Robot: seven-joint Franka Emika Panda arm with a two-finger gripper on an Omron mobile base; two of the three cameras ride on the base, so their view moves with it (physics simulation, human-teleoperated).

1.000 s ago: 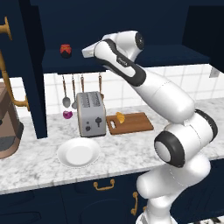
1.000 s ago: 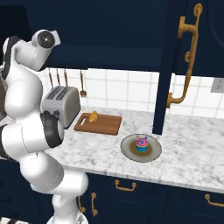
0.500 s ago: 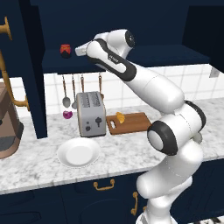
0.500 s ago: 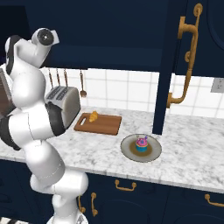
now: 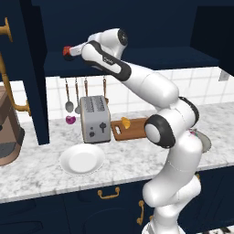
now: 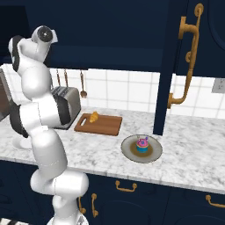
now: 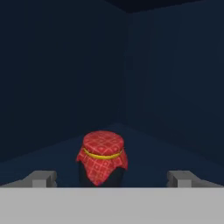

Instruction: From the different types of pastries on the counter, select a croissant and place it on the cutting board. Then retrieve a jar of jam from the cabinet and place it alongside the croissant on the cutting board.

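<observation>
Cabinet (image 7: 57, 78) shelf: jar of jam (image 7: 102, 158) between spread fingertips (image 7: 41, 178)

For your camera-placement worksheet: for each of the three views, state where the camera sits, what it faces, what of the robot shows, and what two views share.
Left base view: behind the arm's left, facing the counter; the arm reaches to the jar.
Right base view: behind its right, facing the board and cupcake; arm at left.
Hand view: on the hand, facing the jar between open fingertips.
Both base views share the croissant.
</observation>
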